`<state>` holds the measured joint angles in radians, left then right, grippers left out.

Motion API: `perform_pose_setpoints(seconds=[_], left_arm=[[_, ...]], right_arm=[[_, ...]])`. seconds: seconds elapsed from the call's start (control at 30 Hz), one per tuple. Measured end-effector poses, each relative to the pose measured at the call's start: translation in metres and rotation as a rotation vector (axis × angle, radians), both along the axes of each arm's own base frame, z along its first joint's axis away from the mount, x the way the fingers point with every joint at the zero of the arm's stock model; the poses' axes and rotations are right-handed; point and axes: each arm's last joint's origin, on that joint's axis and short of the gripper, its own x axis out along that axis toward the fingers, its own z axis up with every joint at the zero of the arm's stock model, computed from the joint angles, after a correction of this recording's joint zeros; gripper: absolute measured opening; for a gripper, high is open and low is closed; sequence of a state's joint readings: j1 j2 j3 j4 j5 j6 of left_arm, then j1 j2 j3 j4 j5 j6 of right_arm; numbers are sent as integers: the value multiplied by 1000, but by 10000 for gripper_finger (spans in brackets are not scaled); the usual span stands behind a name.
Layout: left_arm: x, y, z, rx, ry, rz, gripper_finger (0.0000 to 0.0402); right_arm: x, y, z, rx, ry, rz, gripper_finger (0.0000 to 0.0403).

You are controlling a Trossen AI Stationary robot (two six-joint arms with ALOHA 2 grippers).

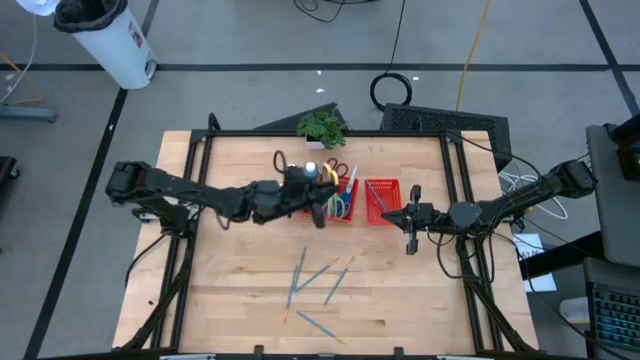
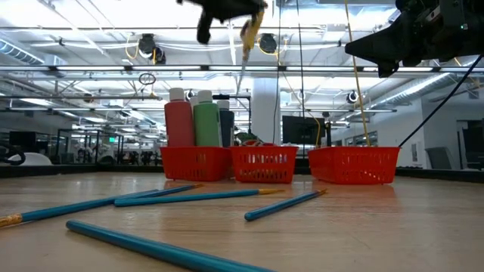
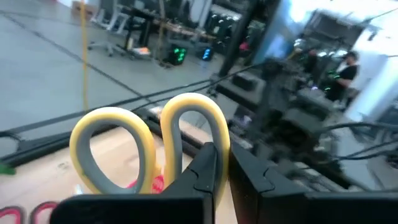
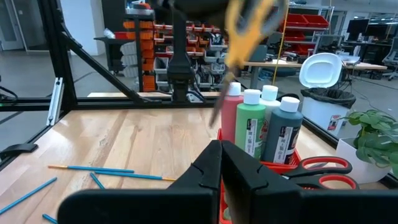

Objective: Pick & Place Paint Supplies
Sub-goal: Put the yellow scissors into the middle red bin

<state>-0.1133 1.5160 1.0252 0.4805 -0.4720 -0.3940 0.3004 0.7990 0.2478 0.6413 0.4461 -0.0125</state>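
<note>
Scissors (image 2: pixel 247 38) hang blades-down, near vertical, in left gripper (image 3: pixel 222 177).

Smooth, slightly glossy yellow-and-grey plastic loop handles of the scissors (image 3: pixel 149 146) sit between matt black plastic fingers (image 3: pixel 205 177). Below lie red perforated plastic trays (image 2: pixel 265 164) and pale, satin-finished wooden table (image 1: pixel 240 290).

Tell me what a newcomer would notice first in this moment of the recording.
The yellow-handled scissors stand out most: the left gripper holds them in shut jaws, raised above the red plastic trays at the table's far middle. Next come the paint bottles standing together in one tray compartment. Several thin brushes lie scattered on the bare wood nearer the front, while the right gripper waits, jaws shut, beside the trays.
</note>
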Motion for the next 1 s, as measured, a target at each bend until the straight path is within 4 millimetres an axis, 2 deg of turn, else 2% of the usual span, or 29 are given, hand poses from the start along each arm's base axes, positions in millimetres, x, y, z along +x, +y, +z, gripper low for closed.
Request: perform_pose_setpoints(seconds=[0.23,0.57,0.8,1.0], left_arm=[[30,24,-35,-29,-50,48,21],[53,44,-92,-110,61,117,23],[56,49,-102,-104,95,146,32],[56,47,-104,-97,117,144,76]], right_arm=[[0,0,1,-3,-12,-5,0],[0,0,1,-7,-11,-6,0],[0,0,0,-8,-3,-5,0],[0,0,0,-9,-3,-4,0]])
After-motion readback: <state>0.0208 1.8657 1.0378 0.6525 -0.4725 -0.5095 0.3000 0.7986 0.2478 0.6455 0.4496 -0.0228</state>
